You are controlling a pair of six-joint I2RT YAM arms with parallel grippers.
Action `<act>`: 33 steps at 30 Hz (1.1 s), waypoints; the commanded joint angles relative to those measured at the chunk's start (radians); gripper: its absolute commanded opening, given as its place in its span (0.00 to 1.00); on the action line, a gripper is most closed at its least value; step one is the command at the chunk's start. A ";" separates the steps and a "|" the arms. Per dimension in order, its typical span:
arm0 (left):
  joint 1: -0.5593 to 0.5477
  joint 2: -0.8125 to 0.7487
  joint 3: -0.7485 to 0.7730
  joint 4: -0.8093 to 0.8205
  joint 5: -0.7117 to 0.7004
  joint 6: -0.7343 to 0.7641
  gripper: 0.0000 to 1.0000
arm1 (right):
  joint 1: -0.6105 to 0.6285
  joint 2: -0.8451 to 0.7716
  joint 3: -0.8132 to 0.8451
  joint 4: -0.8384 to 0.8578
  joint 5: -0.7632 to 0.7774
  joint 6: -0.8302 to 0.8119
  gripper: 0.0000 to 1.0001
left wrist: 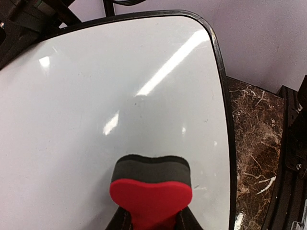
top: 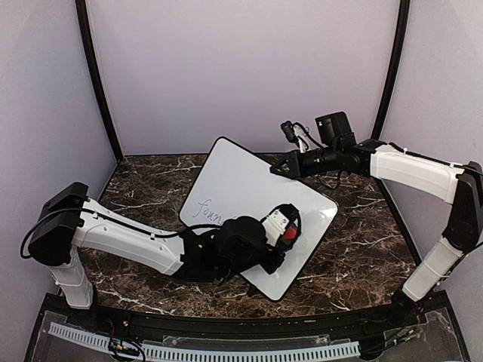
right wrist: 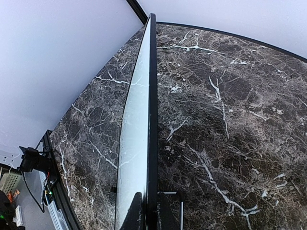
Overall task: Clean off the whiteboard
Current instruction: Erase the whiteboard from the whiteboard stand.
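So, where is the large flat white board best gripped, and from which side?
On the thin black rim of the large flat white whiteboard, at its far right edge, coming edge-on from the right. The board is thin, so fingers fit above and below, away from the red eraser block.

"foun", handwritten on the whiteboard [top: 243,185]

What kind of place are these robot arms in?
Probably a lab's robot test booth: plain pale walls close in a marble-look table, and a left arm and right arm are mounted at its near edge.
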 commanded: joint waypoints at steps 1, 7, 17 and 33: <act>0.018 0.037 -0.072 -0.143 0.002 -0.028 0.00 | 0.053 0.056 -0.041 -0.033 -0.014 -0.096 0.00; 0.018 0.072 0.026 -0.103 -0.014 0.034 0.00 | 0.052 0.059 -0.042 -0.033 -0.017 -0.095 0.00; 0.018 0.138 0.232 -0.129 0.023 0.120 0.00 | 0.052 0.052 -0.044 -0.033 -0.012 -0.096 0.00; -0.043 0.102 0.076 -0.263 0.013 -0.023 0.00 | 0.052 0.053 -0.044 -0.035 -0.011 -0.096 0.00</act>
